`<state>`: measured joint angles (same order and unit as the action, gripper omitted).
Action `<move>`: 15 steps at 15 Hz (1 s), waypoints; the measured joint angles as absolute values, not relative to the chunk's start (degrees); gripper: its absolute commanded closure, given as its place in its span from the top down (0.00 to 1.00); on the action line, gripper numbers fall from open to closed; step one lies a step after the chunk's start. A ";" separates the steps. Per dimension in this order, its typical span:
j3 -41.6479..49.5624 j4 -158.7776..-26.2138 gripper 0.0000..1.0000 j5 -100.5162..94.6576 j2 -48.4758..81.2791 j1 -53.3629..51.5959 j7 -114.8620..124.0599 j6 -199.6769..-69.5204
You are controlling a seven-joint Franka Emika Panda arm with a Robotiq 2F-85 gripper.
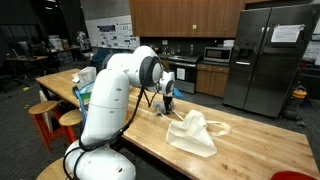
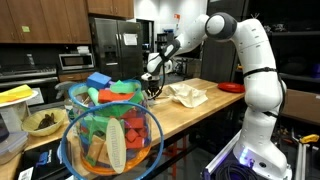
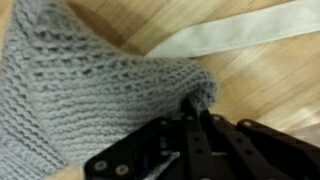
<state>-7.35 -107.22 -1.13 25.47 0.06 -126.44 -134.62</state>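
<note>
cloth (image 3: 90,80): grey, chunky open knit; no label or writing readable | end effector (image 3: 197,108): fingers pressed together, pinching the cloth's corner | place: cloth spreads ahead of fingertips, wooden worktop (image 3: 270,85) beneath | cream bag (image 1: 192,133) just beside

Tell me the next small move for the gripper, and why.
Probably a short straight lift. In the wrist view the gripper is shut on an edge of the grey knitted cloth, with the wooden counter close beneath and a cream strap nearby; rising should keep the cloth from dragging over them.
</note>
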 measured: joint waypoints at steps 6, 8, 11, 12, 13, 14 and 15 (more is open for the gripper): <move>-8.02 -108.22 0.01 8.78 25.37 5.15 -129.69 -136.20; -8.78 -108.95 0.01 14.33 25.23 7.23 -130.83 -136.86; -9.53 -110.01 0.01 21.81 25.04 9.37 -132.29 -137.61; -9.69 -110.34 0.01 24.15 24.97 9.98 -132.86 -137.78; -9.79 -110.68 0.01 26.78 24.92 10.58 -133.46 -137.93; -9.83 -111.08 0.01 29.32 24.82 11.18 -133.87 -138.06; -9.80 -111.56 0.01 31.61 24.63 11.85 -134.07 -138.13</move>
